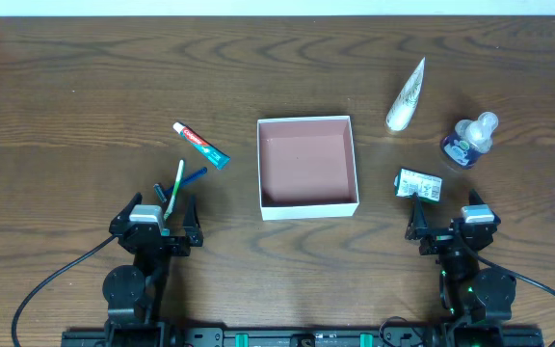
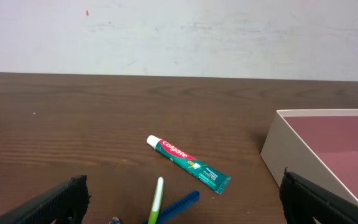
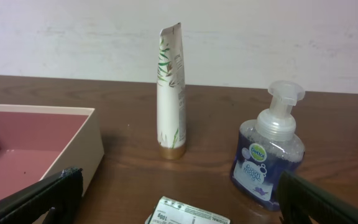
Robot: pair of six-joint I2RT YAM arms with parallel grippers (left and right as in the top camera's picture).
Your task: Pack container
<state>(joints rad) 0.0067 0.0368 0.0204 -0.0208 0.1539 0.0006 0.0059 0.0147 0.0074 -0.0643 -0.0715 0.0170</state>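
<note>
The container point(image 1: 308, 207) sat between my pincers and slightly ahead, with bare bench point(image 1: 85, 77) all round its white walls. Ahead of my left pincer point(image 1: 159, 210) lay a toothpaste tube point(image 2: 188, 164) reading Colgate, and ahead of my right pincer point(image 1: 446, 217) stood a pump bottle point(image 3: 267, 155) labelled Dettol. Both pincers were spread wide, released, holding nothing.

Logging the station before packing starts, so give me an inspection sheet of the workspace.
Surface: dark wooden table, no spills seen.
Job's things: container, open, empty, upright, mid-table.
Clutter: toothpaste tube, toothbrush and razor on its left; standing white tube, pump soap bottle, small packet on its right.
Grippers: left gripper and right gripper, both open, holding nothing.
Cables: black cables loop from both arm bases.
Surroundings: pale wall behind table.
</note>
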